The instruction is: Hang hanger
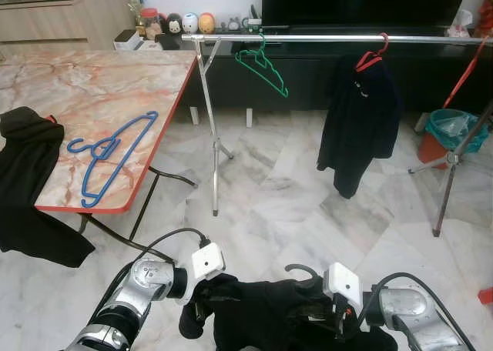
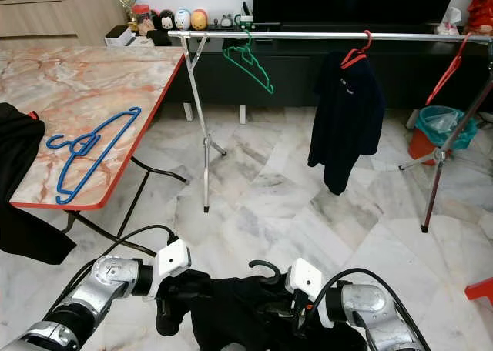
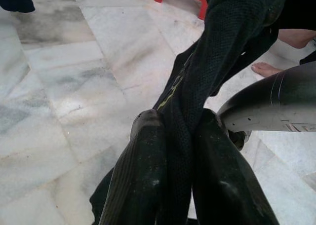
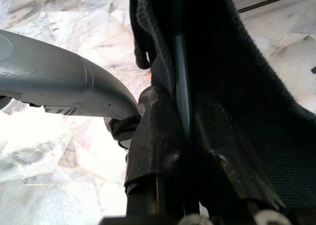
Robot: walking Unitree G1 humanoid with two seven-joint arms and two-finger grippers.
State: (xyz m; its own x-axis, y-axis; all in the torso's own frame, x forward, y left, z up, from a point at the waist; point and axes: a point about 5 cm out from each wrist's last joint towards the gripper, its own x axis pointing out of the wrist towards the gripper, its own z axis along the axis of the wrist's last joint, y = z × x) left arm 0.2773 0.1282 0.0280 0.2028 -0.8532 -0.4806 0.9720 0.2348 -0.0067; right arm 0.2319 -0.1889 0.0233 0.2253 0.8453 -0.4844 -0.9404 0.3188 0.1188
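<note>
Setting: living room, pale marble floor [image 1: 308,189]; dark TV cabinet along the back wall, with small figurines on it.

Item in hand: black garment [image 2: 239,312] on a dark hanger, hook [image 2: 266,270] standing up between the two arms, held low and close to the robot, well apart from the rail.

Left hand [image 3: 173,151]: fingers pressed together on a fold of the garment's dark fabric.

Right hand [image 4: 177,121]: fingers closed on the hanger's thin bar through the cloth.

Destination: silver garment rail [image 1: 331,38] on metal legs, across the room. Already on it: an empty green hanger [image 1: 262,66] and a red hanger carrying a black top [image 1: 360,120]. Open rail lies between those two.

Step, as judged: carry phase; garment is dressed on its hanger but not yet hung. The next move calls for walking to the rail, raising the hook above it and lowering it onto a free stretch.

Other: marble-patterned tabletop [image 1: 100,97] with red edge, bearing a blue hanger [image 1: 108,155] and another black garment [image 1: 27,174] draped over its edge. Teal bin [image 1: 454,128] by the far leg.

Writing: none legible.
</note>
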